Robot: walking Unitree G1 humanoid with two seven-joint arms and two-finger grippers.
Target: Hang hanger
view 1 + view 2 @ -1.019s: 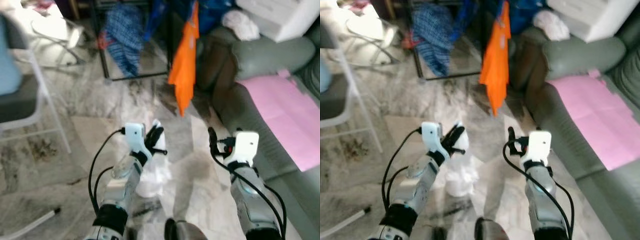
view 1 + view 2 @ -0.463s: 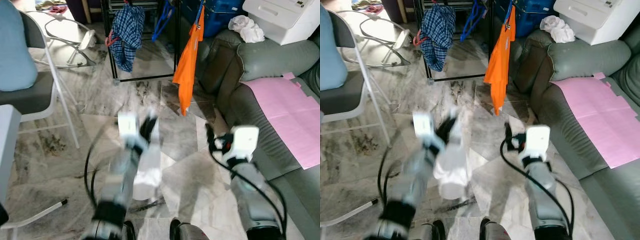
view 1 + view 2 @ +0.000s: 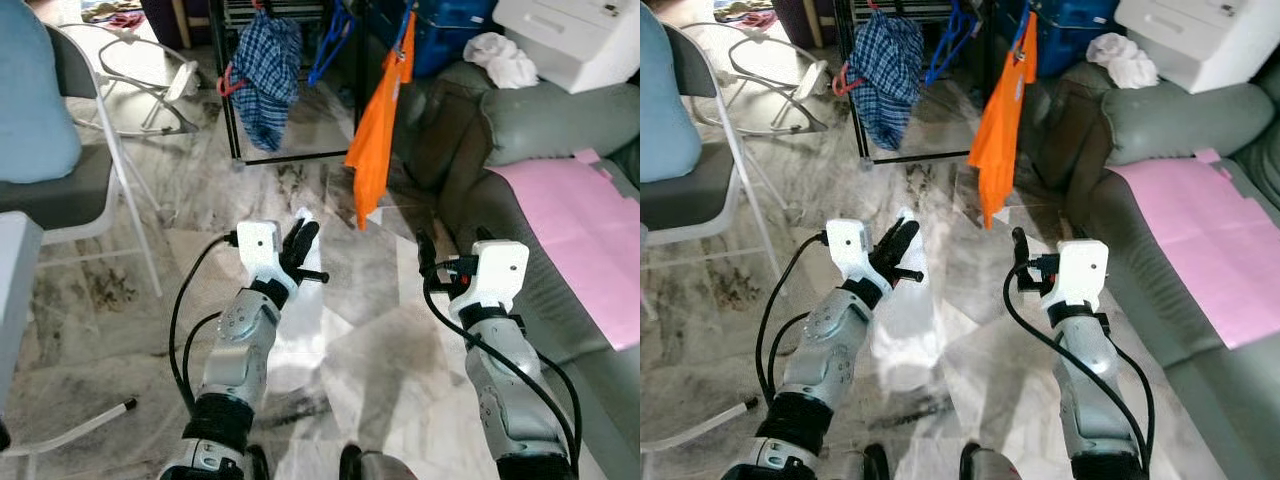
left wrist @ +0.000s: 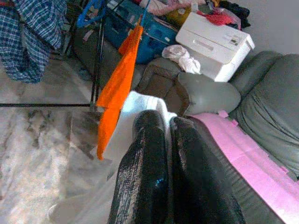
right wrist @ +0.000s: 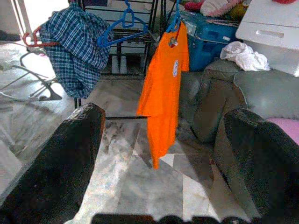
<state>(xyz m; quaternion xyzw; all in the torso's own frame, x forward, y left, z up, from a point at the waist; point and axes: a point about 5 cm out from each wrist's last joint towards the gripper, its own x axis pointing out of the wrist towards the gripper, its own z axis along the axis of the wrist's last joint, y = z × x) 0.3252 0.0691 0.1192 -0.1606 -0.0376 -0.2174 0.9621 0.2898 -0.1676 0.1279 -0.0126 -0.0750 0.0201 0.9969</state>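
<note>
Since half a second ago the left gripper (image 3: 300, 243) has risen a little, fingers pinched on a white garment (image 3: 905, 310) hanging limp to the floor. I see no hanger in it. Cloth looks light, soft, slippery; a hook would give a firmer hold. The right gripper (image 5: 163, 154) is spread wide, empty, facing the clothes rack (image 5: 122, 35).

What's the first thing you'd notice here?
The bright orange shirt hanging on the black rack, straight ahead of the robot. Next, the left end effector holding up a white garment over the marble floor. The pink sheet on the grey sofa to the right also stands out.
</note>
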